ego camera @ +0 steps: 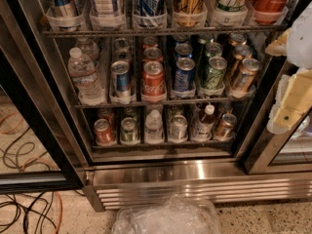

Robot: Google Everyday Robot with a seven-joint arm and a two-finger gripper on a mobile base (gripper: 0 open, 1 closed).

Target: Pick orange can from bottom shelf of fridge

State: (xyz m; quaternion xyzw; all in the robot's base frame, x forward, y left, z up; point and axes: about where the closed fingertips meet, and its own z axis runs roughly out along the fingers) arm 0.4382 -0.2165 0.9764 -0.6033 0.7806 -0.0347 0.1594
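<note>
Your orange can [225, 126] sits lower right, on the bottom shelf [161, 143]; likely light, rigid, slick, so take its sides mid-height. At the right edge hangs the gripper [291, 104], wide open

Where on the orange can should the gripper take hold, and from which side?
Take the orange can by its curved sides at mid-height, coming straight in from the front: it stands upright, first in its lane on the bottom shelf, with a bottle close on its left. The gripper is up to its right.
</note>
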